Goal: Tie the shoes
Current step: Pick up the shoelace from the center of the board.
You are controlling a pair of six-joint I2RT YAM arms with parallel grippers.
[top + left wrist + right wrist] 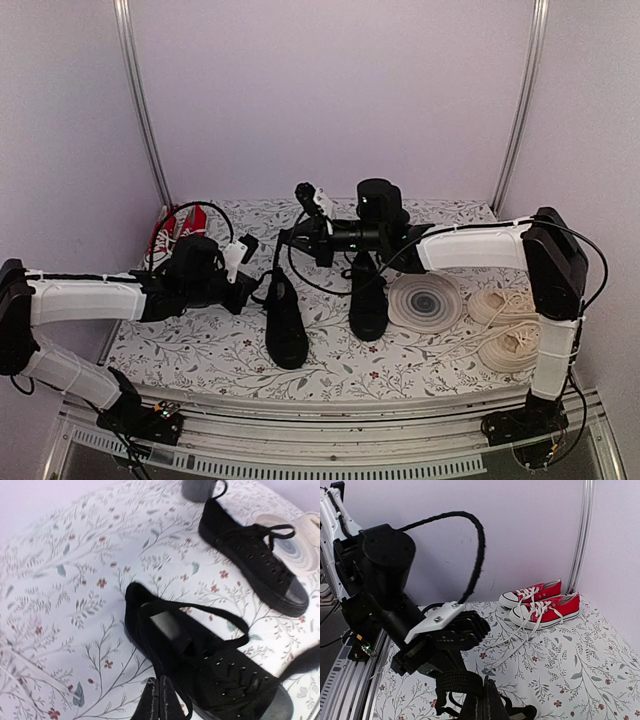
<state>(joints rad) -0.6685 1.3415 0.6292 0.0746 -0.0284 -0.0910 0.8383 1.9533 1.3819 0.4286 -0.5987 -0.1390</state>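
Observation:
Two black shoes lie side by side on the flowered cloth, the left shoe (285,328) and the right shoe (368,302). My left gripper (252,285) sits at the left shoe's side. In the left wrist view its fingers (162,695) are shut, with a thin black lace (150,647) from the near shoe (220,675) running into their tips. Another lace loop (235,622) arcs over that shoe's opening. My right gripper (292,238) reaches across above the left shoe. It is shut (487,697), with a flat black lace (460,680) draped at the fingers.
Small red-and-white sneakers (178,232) stand at the back left by the wall (542,605). A coiled round mat (425,300) lies right of the black shoes, and cream sneakers (512,330) lie at the far right. My left arm (395,605) fills the right wrist view's left side.

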